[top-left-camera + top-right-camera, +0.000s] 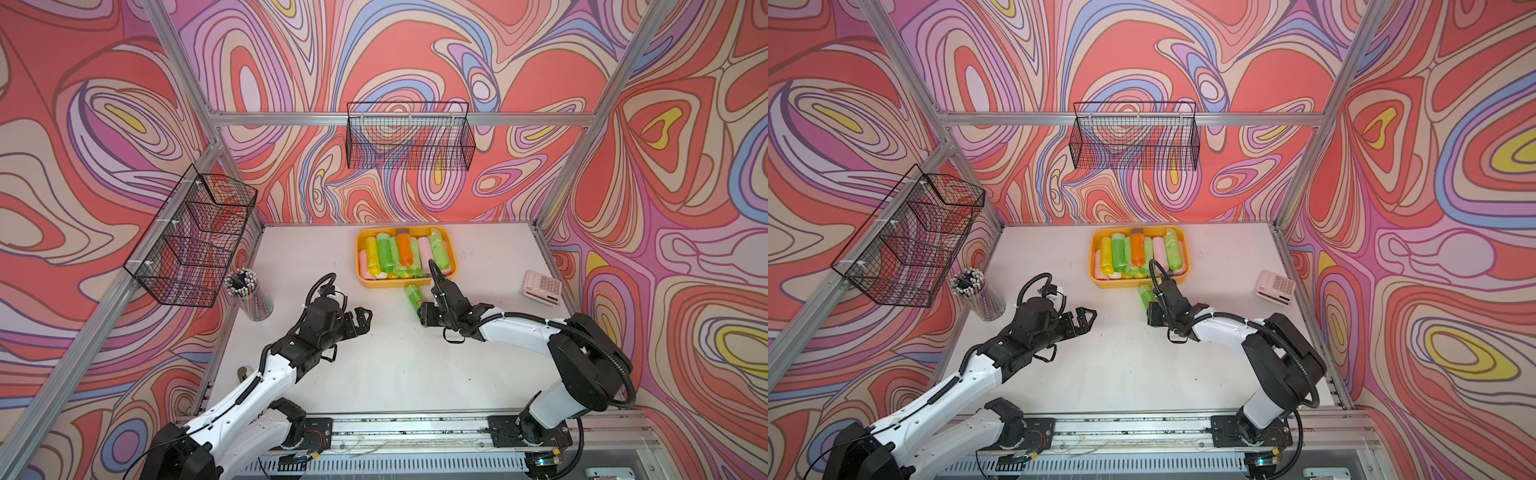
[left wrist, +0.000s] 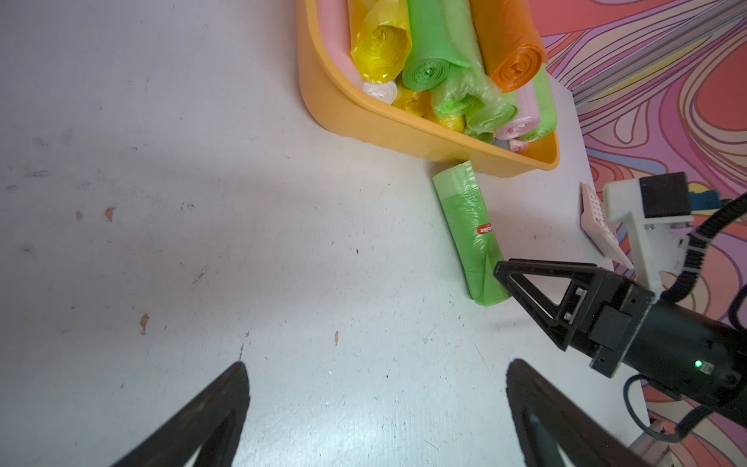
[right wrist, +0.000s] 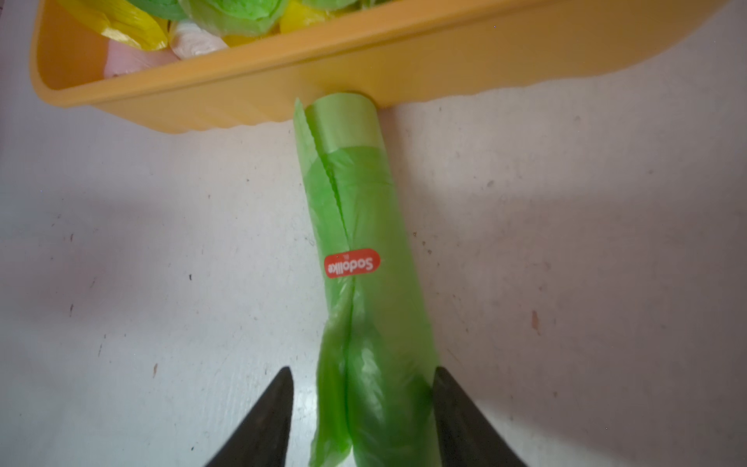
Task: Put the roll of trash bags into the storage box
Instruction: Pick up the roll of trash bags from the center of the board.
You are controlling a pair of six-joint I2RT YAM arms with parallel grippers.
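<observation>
— Since the roll of trash bags (image 3: 364, 242) lies lengthwise toward the storage box (image 3: 364, 60), who's nearer?
— My right claw (image 3: 364, 370): unclenched, straddling its near end; far end touches the box's near wall.

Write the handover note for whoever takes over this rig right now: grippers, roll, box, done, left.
Left gripper: open, empty, over the table.
Right gripper: open, jaws straddling the near end of the green trash bag roll; gap at one finger, no grip yet.
Roll: lying on the table outside the orange-yellow storage box, far end against its outer wall.
Done: other rolls already in the box.
Left: grip, lift, set this roll in the box.
</observation>
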